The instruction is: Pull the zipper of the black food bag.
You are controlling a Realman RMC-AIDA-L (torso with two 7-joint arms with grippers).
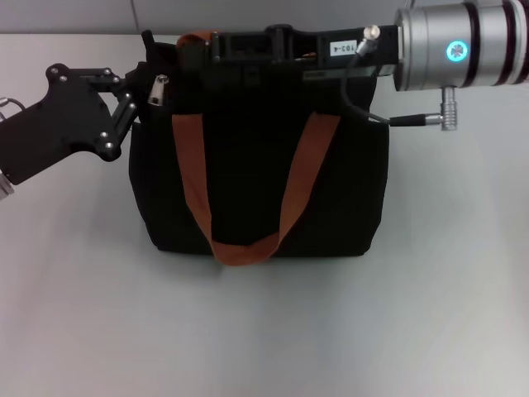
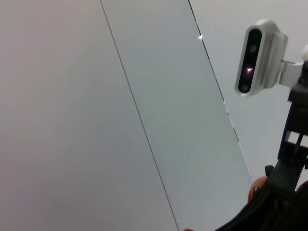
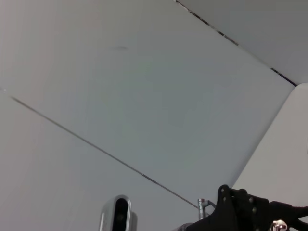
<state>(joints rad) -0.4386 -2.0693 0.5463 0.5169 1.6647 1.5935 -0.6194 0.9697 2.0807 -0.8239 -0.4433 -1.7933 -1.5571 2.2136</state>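
The black food bag [image 1: 256, 190] stands upright in the middle of the table, its rust-orange handles [image 1: 244, 248] hanging down the front. The zipper [image 1: 157, 89], a small silver slider with a dangling tab, sits at the bag's top left end. My left gripper [image 1: 140, 98] reaches in from the left and is shut on the bag's top left corner, right beside the slider. My right gripper [image 1: 216, 48] lies along the bag's top edge, reaching in from the right, with its tip near the back handle. A sliver of the bag [image 2: 269, 219] shows in the left wrist view.
The bag rests on a pale grey table [image 1: 264, 331]. A wall of pale panels stands behind it [image 2: 144, 96]. The right arm's silver wrist [image 1: 459, 45] and its cable [image 1: 413, 120] hang over the bag's right end. The left gripper [image 3: 250, 211] shows in the right wrist view.
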